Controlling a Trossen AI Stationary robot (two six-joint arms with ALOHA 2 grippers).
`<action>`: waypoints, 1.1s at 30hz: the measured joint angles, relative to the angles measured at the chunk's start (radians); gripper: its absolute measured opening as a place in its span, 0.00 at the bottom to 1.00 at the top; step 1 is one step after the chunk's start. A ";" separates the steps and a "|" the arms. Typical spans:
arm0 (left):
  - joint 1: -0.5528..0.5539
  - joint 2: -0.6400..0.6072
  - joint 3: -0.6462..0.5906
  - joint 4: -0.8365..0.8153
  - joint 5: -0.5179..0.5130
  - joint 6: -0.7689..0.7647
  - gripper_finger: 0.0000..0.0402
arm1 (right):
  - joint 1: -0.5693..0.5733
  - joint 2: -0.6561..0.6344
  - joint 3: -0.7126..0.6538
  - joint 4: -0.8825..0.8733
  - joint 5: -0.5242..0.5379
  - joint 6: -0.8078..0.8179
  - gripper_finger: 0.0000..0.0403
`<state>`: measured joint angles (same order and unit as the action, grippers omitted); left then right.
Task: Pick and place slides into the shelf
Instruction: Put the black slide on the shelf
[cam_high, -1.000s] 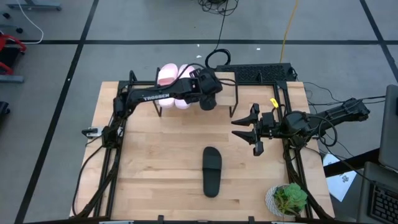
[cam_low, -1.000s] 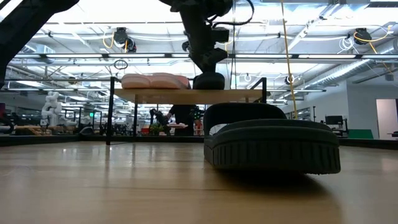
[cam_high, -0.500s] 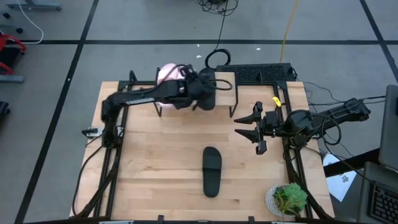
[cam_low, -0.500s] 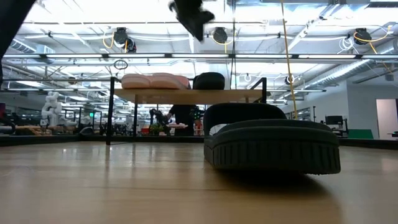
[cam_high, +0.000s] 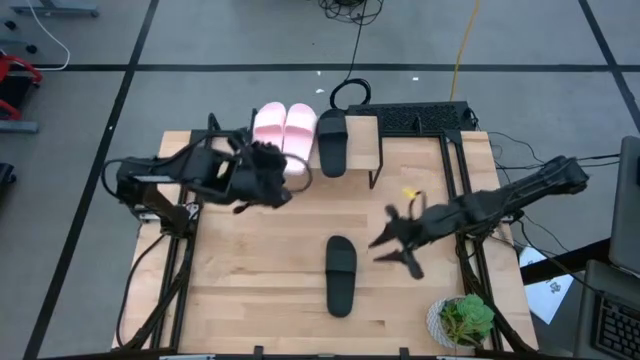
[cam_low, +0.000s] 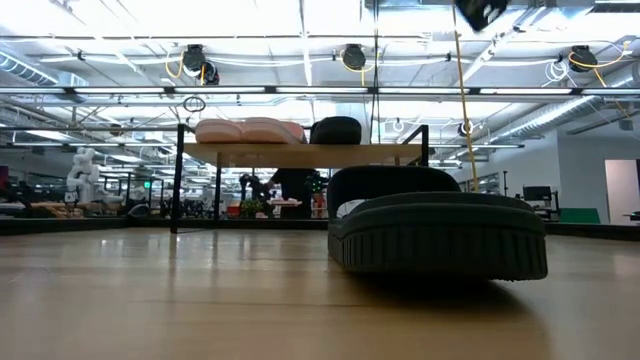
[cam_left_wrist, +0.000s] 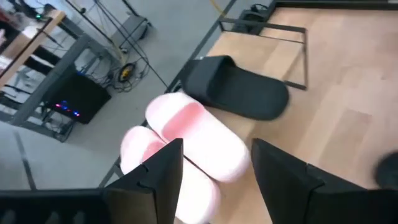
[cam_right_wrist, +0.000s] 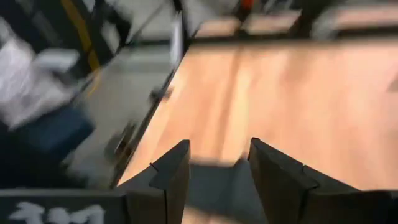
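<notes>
The shelf (cam_high: 362, 135) stands at the table's far edge. Two pink slides (cam_high: 285, 127) and one black slide (cam_high: 332, 142) lie side by side on it, soles down; they also show in the low view (cam_low: 250, 130) (cam_low: 335, 130). A second black slide (cam_high: 341, 275) lies flat on the table, mid-right toward the near edge, and fills the low view (cam_low: 435, 225). My left gripper (cam_high: 280, 188) is open and empty, near-left of the shelf; its wrist view (cam_left_wrist: 214, 152) looks at the shelved slides. My right gripper (cam_high: 392, 250) is open and empty, right of the table's black slide.
A small potted plant (cam_high: 462, 320) stands at the table's near right corner. A black frame (cam_high: 420, 118) lies behind the shelf's right end. Thin black shelf legs (cam_high: 378, 165) stand on the tabletop. Bare wood lies between the two grippers.
My left gripper has let go of the black slide, which stays on the shelf beside the pink pair, and has risen and drawn back toward the table's left and near side. My right gripper has swung toward the near-left, toward the black slide on the table.
</notes>
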<state>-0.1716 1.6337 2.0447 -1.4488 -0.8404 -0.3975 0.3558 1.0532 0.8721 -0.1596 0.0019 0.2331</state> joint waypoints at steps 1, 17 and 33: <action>-0.021 -0.001 0.000 -0.019 -0.005 -0.023 0.47 | 0.000 0.039 0.004 -0.013 -0.030 0.007 0.39; -0.114 0.012 -0.068 -0.123 0.003 -0.158 0.40 | 0.046 0.515 0.291 -0.196 -0.107 -0.011 0.38; -0.114 0.012 -0.154 -0.122 0.055 -0.098 0.40 | 0.048 0.646 0.360 -0.252 0.046 -0.012 0.38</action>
<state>-0.2859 1.6459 1.8904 -1.5711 -0.7855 -0.4952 0.4034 1.6993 1.2316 -0.4119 0.0475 0.2213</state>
